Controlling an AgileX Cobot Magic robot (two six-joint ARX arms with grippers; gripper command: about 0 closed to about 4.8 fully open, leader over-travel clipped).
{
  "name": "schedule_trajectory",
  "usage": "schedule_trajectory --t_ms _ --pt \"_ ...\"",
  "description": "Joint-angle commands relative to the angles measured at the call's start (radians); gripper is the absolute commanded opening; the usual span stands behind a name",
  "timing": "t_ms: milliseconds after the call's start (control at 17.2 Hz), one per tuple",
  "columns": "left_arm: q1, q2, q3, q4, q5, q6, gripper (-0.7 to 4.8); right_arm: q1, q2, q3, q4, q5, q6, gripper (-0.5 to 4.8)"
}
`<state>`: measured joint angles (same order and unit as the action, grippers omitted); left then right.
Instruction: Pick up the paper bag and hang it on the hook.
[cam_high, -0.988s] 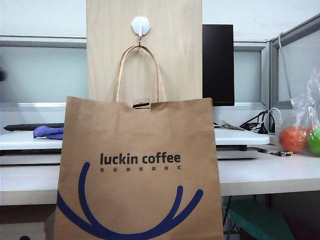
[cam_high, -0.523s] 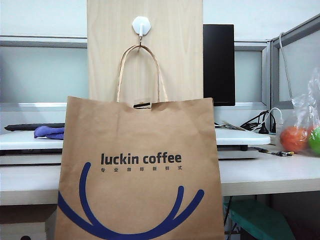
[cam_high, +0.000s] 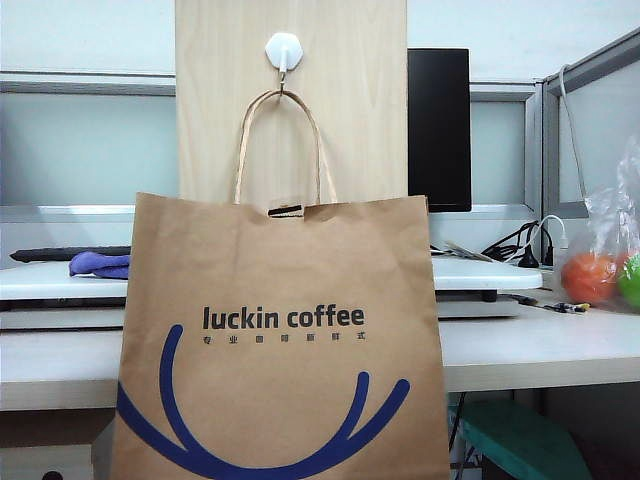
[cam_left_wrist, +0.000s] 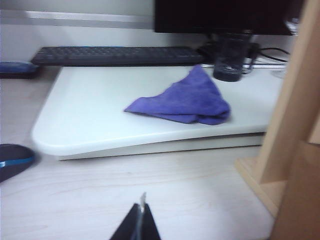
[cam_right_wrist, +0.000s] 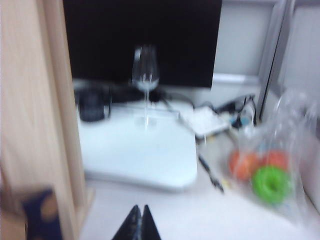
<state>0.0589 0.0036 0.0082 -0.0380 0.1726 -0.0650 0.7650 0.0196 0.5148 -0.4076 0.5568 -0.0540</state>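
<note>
The paper bag (cam_high: 280, 340) hangs by its handle on the hook (cam_high: 282, 52); judged complete. Left tool (cam_left_wrist: 140, 220) and right tool (cam_right_wrist: 141, 220): jaws closed, empty, raised over the tabletop (cam_left_wrist: 200, 195), clear of bag; none left

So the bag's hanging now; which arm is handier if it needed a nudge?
Probably right: the right claw, shut, sits beside the board near the bag. The left claw, shut, faces a cloth.

black "luckin coffee" lettering on the brown paper bag (cam_high: 280, 345)
</note>
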Motion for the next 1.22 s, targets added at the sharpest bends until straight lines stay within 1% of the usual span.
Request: schedule_trajectory --t_ms 58,116,174,291,523,872,930,988,1046,1104,1162,1221 --pt "0.010 0.000 0.002 0.010 0.007 0.002 -0.06 -0.001 0.000 -0.070 0.212 0.034 -0.031 -0.01" --pt "0.010 0.000 0.002 0.010 0.008 0.002 -0.06 -0.001 0.000 -0.093 0.240 0.038 -0.033 0.00" --pt "0.010 0.000 0.002 0.009 0.007 0.002 -0.06 -0.001 0.000 -0.102 0.234 0.041 -0.028 0.00" --pt "0.010 0.000 0.002 0.009 0.008 0.002 -0.06 0.000 0.000 -0.106 0.173 0.000 -0.021 0.00" --pt "0.010 0.000 0.002 0.009 0.007 0.002 -0.06 -0.001 0.000 -0.106 0.090 0.002 -0.021 0.00" --pt "0.010 0.000 0.002 0.010 0.008 0.002 -0.06 -0.006 -0.001 -0.105 0.056 0.002 -0.021 0.00" --pt "0.010 0.000 0.002 0.009 0.007 0.002 -0.06 -0.035 -0.001 -0.106 0.060 -0.011 -0.021 0.00" --pt "0.010 0.000 0.002 0.009 0.007 0.002 -0.05 -0.117 0.001 -0.109 0.061 -0.070 -0.037 0.00" --pt "0.010 0.000 0.001 0.009 0.007 0.002 -0.06 -0.187 0.003 -0.123 0.079 -0.077 -0.037 0.00" --pt "0.010 0.000 0.002 0.010 0.009 0.002 -0.06 -0.282 0.002 -0.157 0.117 -0.092 -0.036 0.00" --pt "0.010 0.000 0.002 0.009 0.008 0.002 -0.06 -0.369 -0.001 -0.195 0.152 -0.136 -0.035 0.00" --pt "0.010 0.000 0.001 0.009 0.007 0.002 -0.06 -0.471 -0.002 -0.242 0.197 -0.239 -0.029 0.00"
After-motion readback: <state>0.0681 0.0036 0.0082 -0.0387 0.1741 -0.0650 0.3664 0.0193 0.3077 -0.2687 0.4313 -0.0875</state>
